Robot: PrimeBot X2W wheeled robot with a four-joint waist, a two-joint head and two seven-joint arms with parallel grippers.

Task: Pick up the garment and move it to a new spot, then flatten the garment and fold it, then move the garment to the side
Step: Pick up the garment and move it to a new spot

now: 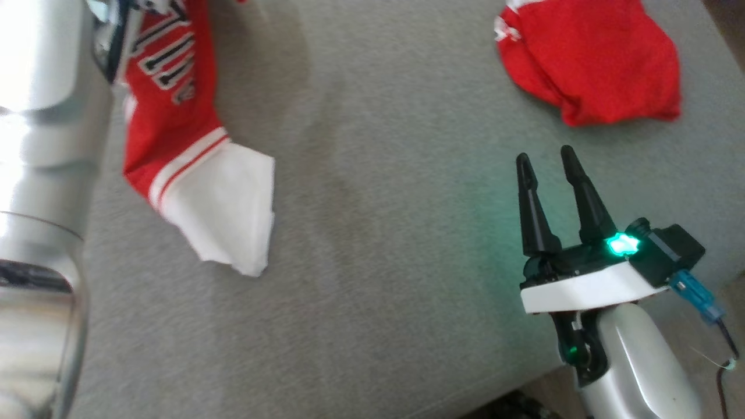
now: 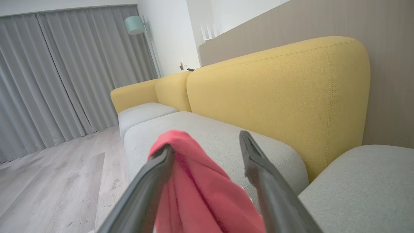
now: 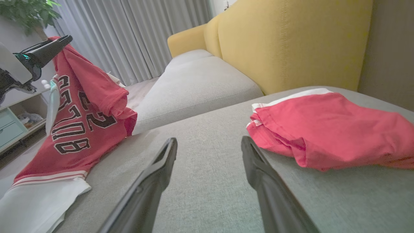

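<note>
Left gripper [image 2: 205, 141] spread, red garment [image 2: 200, 194] over one finger; right gripper [image 1: 545, 154] spread too

Head view: soft daylight, exposure ok, but slightly soft. Left forearm [image 1: 41, 87] blown out, hard glare. Green LED [image 1: 621, 244] throws teal tint on cushion [image 1: 477, 192]. Wrist views sharper, right one dimmer. Wide-angle bending at edges, fingers [image 2: 148, 184] soft/out of focus near btm.

jersey [image 1: 169, 116] left, red bundle [image 1: 599, 64] right, cushion [image 1: 378, 233] between
</note>
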